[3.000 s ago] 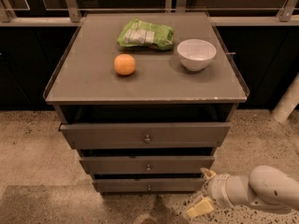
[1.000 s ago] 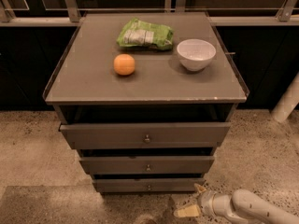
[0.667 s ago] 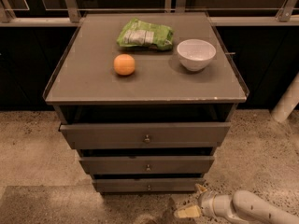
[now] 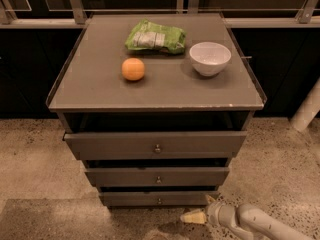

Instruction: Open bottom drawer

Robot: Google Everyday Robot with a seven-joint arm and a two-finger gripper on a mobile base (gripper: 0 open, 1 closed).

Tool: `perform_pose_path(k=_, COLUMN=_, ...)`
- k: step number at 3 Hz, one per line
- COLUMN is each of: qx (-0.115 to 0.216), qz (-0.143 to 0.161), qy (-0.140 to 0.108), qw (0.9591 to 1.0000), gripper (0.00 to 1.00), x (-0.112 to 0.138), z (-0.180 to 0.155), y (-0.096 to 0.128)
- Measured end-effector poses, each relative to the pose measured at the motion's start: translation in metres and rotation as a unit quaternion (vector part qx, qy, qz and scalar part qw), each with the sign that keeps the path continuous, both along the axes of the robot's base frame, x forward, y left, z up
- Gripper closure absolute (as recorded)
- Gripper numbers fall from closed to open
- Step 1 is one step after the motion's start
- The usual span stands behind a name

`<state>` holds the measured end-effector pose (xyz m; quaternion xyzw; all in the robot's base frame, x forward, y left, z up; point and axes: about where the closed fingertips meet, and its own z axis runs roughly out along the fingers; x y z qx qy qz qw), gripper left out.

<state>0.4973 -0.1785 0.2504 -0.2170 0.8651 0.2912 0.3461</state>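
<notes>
The bottom drawer [image 4: 150, 199] is the lowest, narrowest dark grey front of the cabinet, with a small round knob [image 4: 159, 200]. It stands slightly pulled out, like the two drawers above it. My gripper [image 4: 200, 209] is low near the floor, just right of and below the drawer's right end. Its cream fingers [image 4: 192, 217] are spread open and hold nothing. They are apart from the knob.
On the cabinet top [image 4: 100, 91] lie an orange [image 4: 133, 69], a green bag [image 4: 155, 36] and a white bowl [image 4: 210, 58]. The middle drawer [image 4: 157, 176] and the top drawer [image 4: 155, 145] are above. A white post [image 4: 306, 109] stands at the right. The floor is speckled.
Since three seconds ago my arm has dropped lower and moved left toward the bottom drawer's right end. Over the last second it has only crept slightly left. The drawers have not moved.
</notes>
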Motion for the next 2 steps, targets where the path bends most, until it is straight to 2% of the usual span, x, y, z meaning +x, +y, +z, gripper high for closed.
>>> perform_pose_path(k=1, qx=0.000, qz=-0.003, qy=-0.001, qw=1.0000, gripper=0.00, x=0.0032, z=-0.0009, y=-0.0020)
perform_pose_path(k=2, qx=-0.001, qz=0.007, qy=-0.005, qw=1.0000, gripper=0.00, x=0.0040, z=-0.0082, y=0.0023)
